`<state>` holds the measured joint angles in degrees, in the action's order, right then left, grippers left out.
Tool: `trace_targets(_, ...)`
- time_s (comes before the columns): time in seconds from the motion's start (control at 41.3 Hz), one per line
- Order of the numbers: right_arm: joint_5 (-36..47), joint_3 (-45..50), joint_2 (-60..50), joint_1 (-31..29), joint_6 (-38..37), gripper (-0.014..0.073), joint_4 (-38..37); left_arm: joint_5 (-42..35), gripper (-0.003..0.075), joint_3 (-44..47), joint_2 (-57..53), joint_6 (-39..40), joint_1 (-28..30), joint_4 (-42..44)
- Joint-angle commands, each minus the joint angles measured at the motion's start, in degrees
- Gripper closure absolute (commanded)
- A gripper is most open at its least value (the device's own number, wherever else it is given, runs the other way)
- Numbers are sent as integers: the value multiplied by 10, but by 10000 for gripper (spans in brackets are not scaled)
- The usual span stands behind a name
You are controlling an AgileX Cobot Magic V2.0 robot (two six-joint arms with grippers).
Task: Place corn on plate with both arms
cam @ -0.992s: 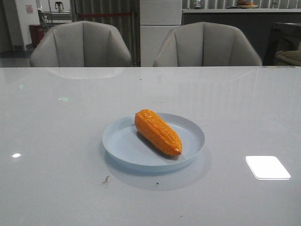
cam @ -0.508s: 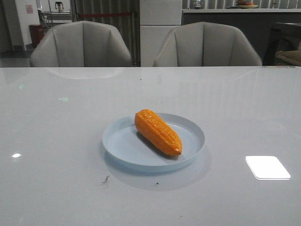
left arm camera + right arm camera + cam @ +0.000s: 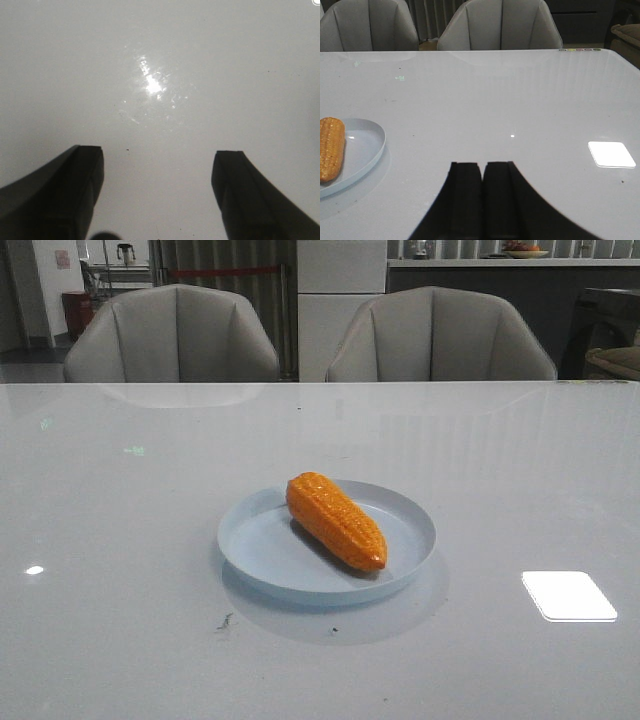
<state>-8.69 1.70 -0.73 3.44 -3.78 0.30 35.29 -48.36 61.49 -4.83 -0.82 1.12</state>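
Note:
The orange corn lies on the pale blue plate at the middle of the table, its tapered end toward the front right. Both also show in the right wrist view: the corn on the plate. Neither arm shows in the front view. My left gripper is open and empty over bare table. My right gripper is shut and empty, set back to the right of the plate and apart from it.
Two grey chairs stand behind the table's far edge. A bright light reflection lies on the white table to the right of the plate. A small dark speck is in front of the plate.

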Motion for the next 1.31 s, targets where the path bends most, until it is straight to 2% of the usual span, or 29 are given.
trace_targets(0.0, 46, -13, -12, -1, 2, 536, -3, -41, 216, -16, -8, 7, -7, -1)
trace_targets(0.145, 46, -13, -12, -1, 2, 536, -3, -44, 217, -16, -8, 7, -7, -7)
trace_targets(0.266, 46, -13, -12, -1, 2, 536, -3, -49, 269, -16, -20, 7, -7, 0)
trace_targets(0.605, 46, -13, -12, -1, 2, 536, -3, -48, 636, -16, -178, 7, -4, -11)
trace_targets(0.798, 46, -13, -12, -1, 2, 536, -3, -54, 631, -7, -298, 7, -4, -8)
trace_targets(0.895, 46, -13, -12, -1, 2, 536, -3, -80, 631, 29, -360, 7, -4, -1)
trace_targets(1.065, 46, -13, -12, -1, 2, 536, -3, -192, 631, 135, -464, 7, -4, 1)
trace_targets(1.282, 46, -13, -12, -1, 2, 536, -3, -400, 631, 287, -561, 7, -4, 1)
